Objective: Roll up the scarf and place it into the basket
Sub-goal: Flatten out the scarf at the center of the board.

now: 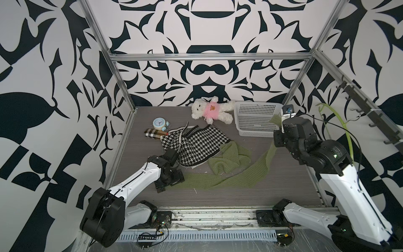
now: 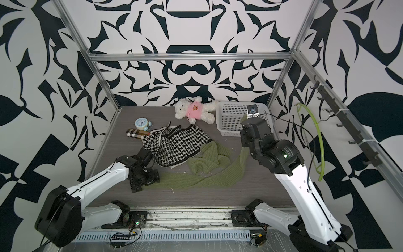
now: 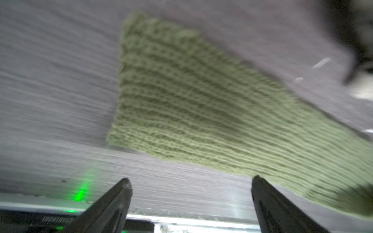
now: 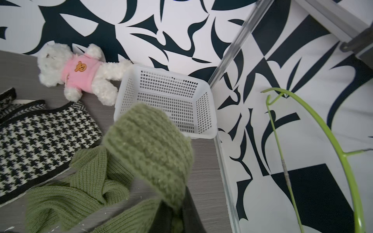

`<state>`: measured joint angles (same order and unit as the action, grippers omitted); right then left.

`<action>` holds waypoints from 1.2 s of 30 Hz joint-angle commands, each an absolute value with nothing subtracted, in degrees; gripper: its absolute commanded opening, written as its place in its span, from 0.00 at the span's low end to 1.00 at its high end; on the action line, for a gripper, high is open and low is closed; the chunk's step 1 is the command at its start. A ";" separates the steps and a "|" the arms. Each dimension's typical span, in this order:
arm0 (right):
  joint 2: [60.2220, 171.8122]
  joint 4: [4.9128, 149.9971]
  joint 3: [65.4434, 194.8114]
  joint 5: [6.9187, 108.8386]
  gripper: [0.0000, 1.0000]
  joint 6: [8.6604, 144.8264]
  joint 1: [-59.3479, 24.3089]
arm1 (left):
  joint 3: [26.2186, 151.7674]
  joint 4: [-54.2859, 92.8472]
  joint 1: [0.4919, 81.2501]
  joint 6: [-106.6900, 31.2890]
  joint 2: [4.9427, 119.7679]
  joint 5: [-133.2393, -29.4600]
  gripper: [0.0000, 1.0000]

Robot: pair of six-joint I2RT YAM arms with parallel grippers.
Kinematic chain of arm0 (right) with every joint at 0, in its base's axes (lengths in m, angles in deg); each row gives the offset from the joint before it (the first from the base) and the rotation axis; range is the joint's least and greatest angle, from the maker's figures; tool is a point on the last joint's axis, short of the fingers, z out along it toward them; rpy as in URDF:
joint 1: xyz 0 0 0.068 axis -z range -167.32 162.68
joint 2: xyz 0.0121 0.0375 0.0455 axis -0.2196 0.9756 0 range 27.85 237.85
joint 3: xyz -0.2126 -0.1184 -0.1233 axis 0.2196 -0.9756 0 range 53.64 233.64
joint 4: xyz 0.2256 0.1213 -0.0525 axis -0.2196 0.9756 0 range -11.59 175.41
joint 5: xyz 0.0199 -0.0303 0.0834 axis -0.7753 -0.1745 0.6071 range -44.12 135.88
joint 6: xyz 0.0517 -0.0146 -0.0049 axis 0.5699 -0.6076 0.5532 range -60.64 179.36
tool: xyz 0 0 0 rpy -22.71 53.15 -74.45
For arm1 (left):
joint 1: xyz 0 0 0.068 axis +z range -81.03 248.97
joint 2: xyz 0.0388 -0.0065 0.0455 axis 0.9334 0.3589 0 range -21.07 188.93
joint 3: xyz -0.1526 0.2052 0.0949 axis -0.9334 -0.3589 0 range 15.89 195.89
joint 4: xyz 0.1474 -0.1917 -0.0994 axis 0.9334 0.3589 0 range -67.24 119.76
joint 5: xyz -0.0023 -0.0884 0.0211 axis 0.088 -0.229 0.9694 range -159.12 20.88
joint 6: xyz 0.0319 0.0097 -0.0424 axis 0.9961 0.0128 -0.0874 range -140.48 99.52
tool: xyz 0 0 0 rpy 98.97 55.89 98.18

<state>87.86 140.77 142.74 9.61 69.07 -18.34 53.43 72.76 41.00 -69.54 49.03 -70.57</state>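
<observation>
The right end effector point(image 4: 175, 215) pinches the scarf point(image 1: 229, 177); the spread left end effector point(image 3: 191, 180) should pin its flat end before rolling.

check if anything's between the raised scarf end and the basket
Nothing visible does. The right gripper holds the green scarf by one end near the rim of the basket; the teddy bear lies beside it, off that path.

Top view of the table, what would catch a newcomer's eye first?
Probably the long green scarf, strung across the table from near the left arm up to the right fingers, which pinch one end raised close to the white basket at the back right. Next, the houndstooth cloth spread mid-table and the white teddy bear lying at the back, beside the basket.
</observation>
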 commanded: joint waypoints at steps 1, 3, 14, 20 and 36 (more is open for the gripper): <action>87.52 140.63 142.85 8.18 0.12 68.60 -17.61 | 52.41 71.61 41.31 -71.18 51.50 -67.80 0.80; 87.75 140.66 142.59 8.36 0.12 68.11 -17.55 | 51.73 69.87 41.32 -71.62 55.66 -67.99 0.61; 84.95 138.92 140.41 8.41 0.12 66.87 -17.03 | 55.92 78.66 41.22 -75.67 44.17 -67.94 0.00; 82.01 137.49 139.04 10.03 0.12 66.34 -17.02 | 61.77 91.14 40.87 -78.93 30.33 -67.35 0.00; 75.50 141.79 149.42 12.42 0.09 66.43 -16.97 | 78.83 99.09 37.43 -84.20 24.94 -70.77 0.00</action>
